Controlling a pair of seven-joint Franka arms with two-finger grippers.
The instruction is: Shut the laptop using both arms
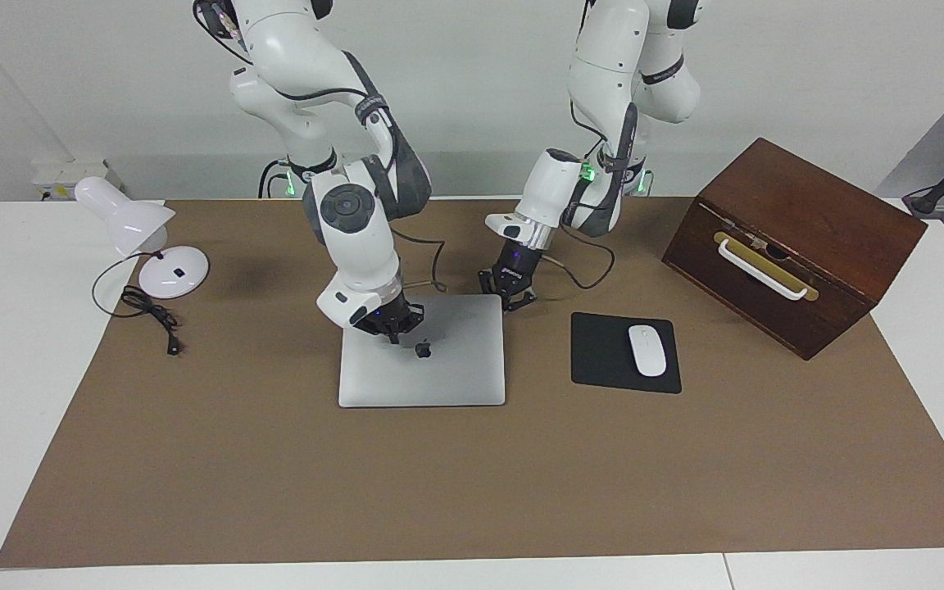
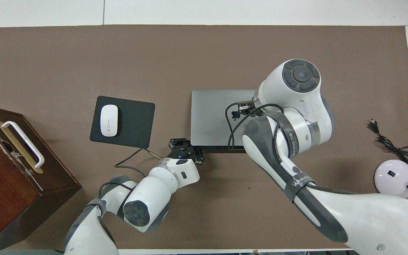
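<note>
The silver-grey laptop [image 1: 447, 373] lies not quite shut on the brown mat, its dark apple logo up; it also shows in the overhead view [image 2: 209, 117]. My right gripper [image 1: 388, 322] hangs just over the lid beside the logo, near the lid's edge nearest the robots; in the overhead view the arm's own wrist partly hides it. My left gripper [image 1: 510, 297] is low at the laptop's corner nearest the robots, toward the left arm's end; it also shows in the overhead view [image 2: 186, 148]. Whether it touches the laptop I cannot tell.
A black mousepad [image 1: 599, 356] with a white mouse [image 1: 646, 350] lies beside the laptop toward the left arm's end. A brown wooden box [image 1: 800, 221] with a white handle stands past it. A white desk lamp [image 1: 144, 238] and its cable [image 1: 148, 315] are at the right arm's end.
</note>
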